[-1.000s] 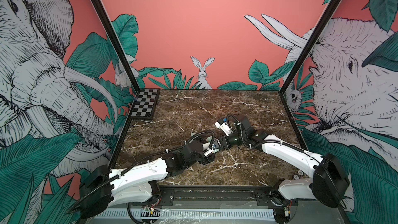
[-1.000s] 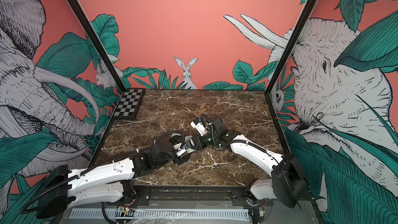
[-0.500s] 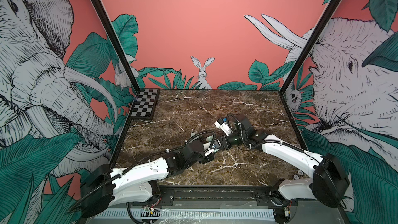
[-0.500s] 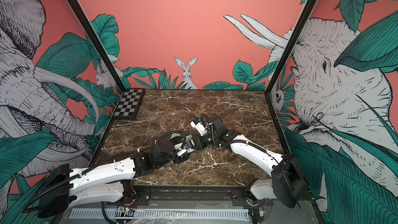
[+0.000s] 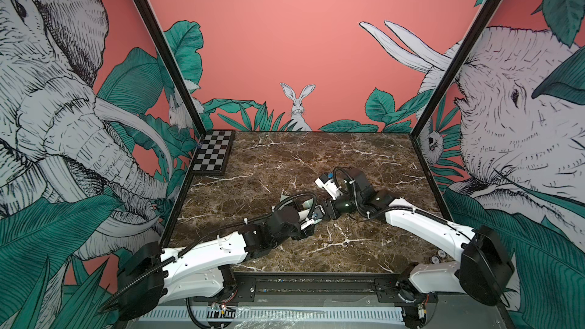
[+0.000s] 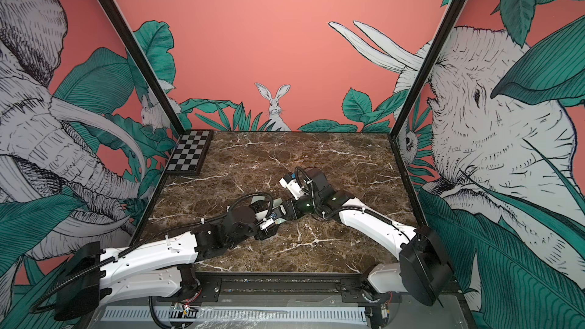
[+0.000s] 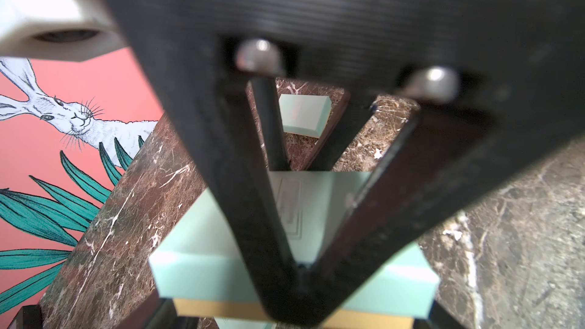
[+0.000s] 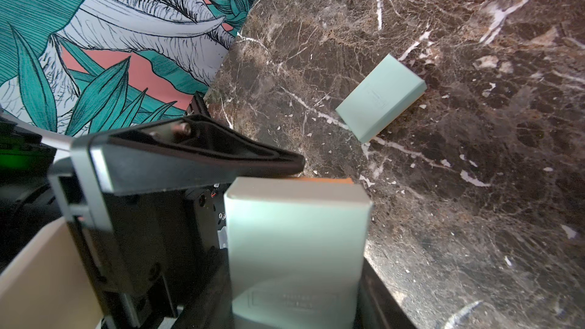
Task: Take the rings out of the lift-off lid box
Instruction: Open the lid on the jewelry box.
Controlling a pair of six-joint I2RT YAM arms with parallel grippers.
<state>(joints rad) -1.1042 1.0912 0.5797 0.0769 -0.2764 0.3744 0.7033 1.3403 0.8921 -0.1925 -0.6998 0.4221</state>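
Observation:
The lift-off lid box [image 8: 297,232] is mint green with a tan band along its base [image 7: 221,310], and its lid is on. It hangs well above the marble between both grippers, near the table's middle [image 5: 304,213]. My right gripper [image 8: 291,305] is shut on it, one finger against each long side. My left gripper [image 7: 292,318] comes from the opposite side and is shut on the same box. One of its fingers [image 8: 221,153] lies flat on the box's far end. A right finger [image 7: 316,216] crosses the left wrist view. The rings are hidden.
A second mint-green box [image 8: 380,99] lies closed on the marble a short way beyond the grippers, also in the left wrist view [image 7: 304,115]. A chessboard [image 5: 212,152] lies at the back left corner. Painted walls enclose the table [image 5: 285,159] on three sides.
My left gripper's jaws have narrowed onto the box. Both arms have stayed almost where they were, and the right grip is unchanged.

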